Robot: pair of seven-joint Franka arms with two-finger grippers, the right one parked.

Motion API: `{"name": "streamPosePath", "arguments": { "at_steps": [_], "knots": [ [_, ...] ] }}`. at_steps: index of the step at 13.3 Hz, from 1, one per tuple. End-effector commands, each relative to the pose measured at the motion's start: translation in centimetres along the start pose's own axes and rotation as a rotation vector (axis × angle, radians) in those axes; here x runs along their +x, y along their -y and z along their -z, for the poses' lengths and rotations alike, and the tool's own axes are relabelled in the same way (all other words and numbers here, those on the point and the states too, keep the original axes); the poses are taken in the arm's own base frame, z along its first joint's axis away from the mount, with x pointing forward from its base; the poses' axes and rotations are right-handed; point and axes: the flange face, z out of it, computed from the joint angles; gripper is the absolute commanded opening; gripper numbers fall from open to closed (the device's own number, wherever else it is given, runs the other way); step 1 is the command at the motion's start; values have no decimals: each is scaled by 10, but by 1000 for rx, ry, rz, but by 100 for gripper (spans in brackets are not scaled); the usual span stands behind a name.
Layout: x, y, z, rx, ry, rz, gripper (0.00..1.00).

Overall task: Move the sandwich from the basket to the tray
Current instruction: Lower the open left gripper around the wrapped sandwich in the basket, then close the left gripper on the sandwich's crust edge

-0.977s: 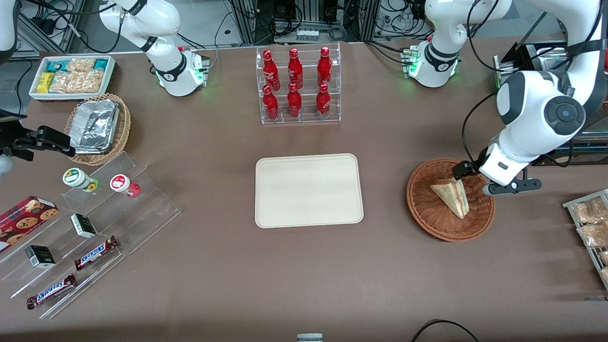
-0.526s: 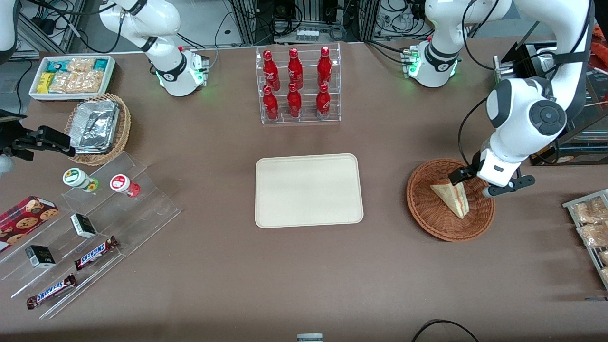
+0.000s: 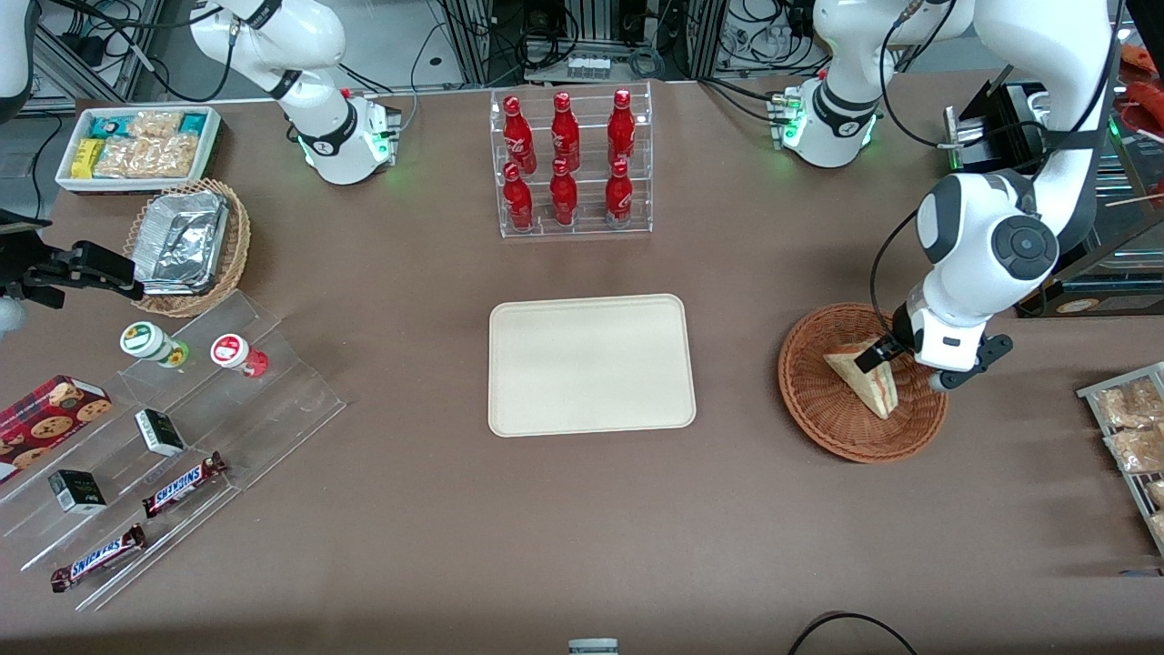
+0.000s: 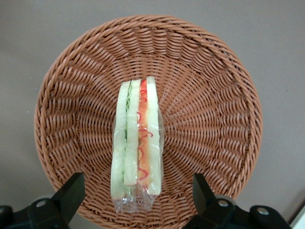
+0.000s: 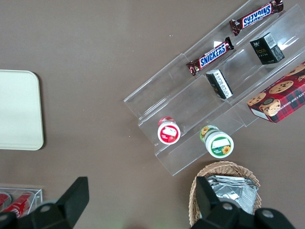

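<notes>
The sandwich point(image 3: 864, 379) is a plastic-wrapped wedge lying in the round reddish-brown basket point(image 3: 818, 426), toward the working arm's end of the table. My gripper point(image 3: 909, 364) hangs just above the basket, open, over the wide end of the wedge. In the left wrist view the sandwich point(image 4: 138, 138) shows its green and red filling in the middle of the basket point(image 4: 209, 90). The gripper point(image 4: 137, 194) has one black finger point(image 4: 71, 191) on each side of the wrapped end, apart from it. The cream tray point(image 3: 591, 364) lies bare mid-table and shows in the right wrist view as well point(image 5: 19, 109).
A clear rack of red bottles point(image 3: 568, 164) stands farther from the front camera than the tray. Snack packets on a rack point(image 3: 1132, 428) lie beside the basket at the working arm's table end. Acrylic shelves with bars and cups point(image 3: 173, 437) sit toward the parked arm's end.
The gripper has dropped lower and shifted over the sandwich's wide end, the wrist turning as it came. Sandwich and basket have not moved.
</notes>
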Motion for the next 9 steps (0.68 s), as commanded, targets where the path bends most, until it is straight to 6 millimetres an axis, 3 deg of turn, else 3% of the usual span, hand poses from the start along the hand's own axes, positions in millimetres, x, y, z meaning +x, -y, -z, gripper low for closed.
{"name": "streamPosePath", "arguments": {
  "at_steps": [1, 9],
  "knots": [
    [2, -2, -16, -4, -15, 76, 100],
    [-2, 0, -51, -3, -6, 80, 97]
  ]
}}
